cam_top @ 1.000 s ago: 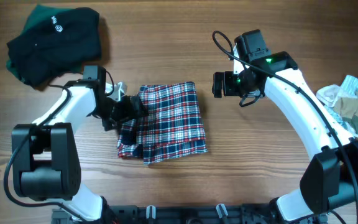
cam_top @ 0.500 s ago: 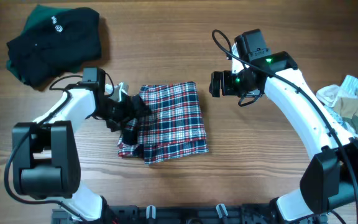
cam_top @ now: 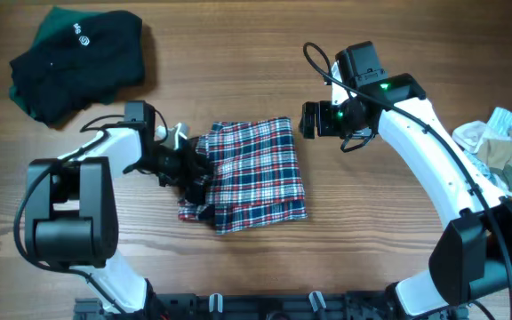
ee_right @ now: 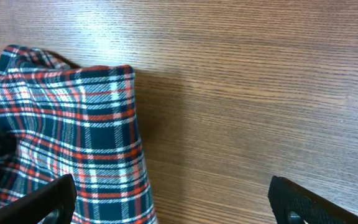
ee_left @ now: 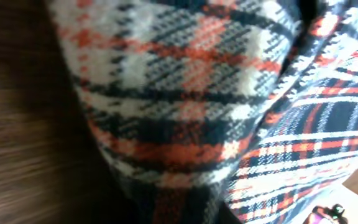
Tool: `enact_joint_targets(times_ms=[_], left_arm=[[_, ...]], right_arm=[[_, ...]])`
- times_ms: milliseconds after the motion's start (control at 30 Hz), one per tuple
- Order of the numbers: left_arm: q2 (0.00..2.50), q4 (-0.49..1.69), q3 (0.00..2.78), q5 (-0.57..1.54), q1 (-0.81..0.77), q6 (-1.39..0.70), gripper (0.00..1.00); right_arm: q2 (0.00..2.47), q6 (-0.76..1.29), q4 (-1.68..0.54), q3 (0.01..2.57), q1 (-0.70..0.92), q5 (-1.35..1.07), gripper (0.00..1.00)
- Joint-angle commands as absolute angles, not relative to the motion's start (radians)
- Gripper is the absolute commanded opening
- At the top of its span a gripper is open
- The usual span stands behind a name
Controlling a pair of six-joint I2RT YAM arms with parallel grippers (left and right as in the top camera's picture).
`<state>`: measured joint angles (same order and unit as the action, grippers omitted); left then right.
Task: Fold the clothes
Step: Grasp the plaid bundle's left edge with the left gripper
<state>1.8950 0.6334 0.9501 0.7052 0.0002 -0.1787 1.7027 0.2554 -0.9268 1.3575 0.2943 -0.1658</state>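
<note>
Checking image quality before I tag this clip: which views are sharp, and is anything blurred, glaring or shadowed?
Overhead: sharp and evenly lit, with only soft shadows beside the plaid garment. Left wrist: pressed so close that the weave is soft and the table at left is smeared. Right wrist: crisp, with a pale sheen on the table at top left and a shadow just right of the garment's edge.

You have one table [cam_top: 238, 53], one plaid garment [cam_top: 260, 169], one dark green garment [cam_top: 78, 58], one heap of pale clothes [cam_top: 505, 151] (pieces uncountable), and two grippers: left gripper [cam_top: 194, 176], right gripper [cam_top: 307, 120].
</note>
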Motion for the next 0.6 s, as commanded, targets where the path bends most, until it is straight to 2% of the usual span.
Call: enact_joint_targets(times_ms=[0,267,567], left_arm=[[1.972,0.638,0.894,0.542,-0.017,-0.173,0.04],[1.972,0.619,0.899,0.542,-0.017,-0.173,0.04],[1.947,0.648,1.041,0.542,-0.017,-0.191,0.04]], right_arm=[[1.718,0.238,-0.924,1.366,0.293,-0.184,1.00],[1.718,0.239,-0.924,1.366,0.293,-0.184,1.00],[1.718,0.238,-0.925,1.366,0.293,-0.184,1.00]])
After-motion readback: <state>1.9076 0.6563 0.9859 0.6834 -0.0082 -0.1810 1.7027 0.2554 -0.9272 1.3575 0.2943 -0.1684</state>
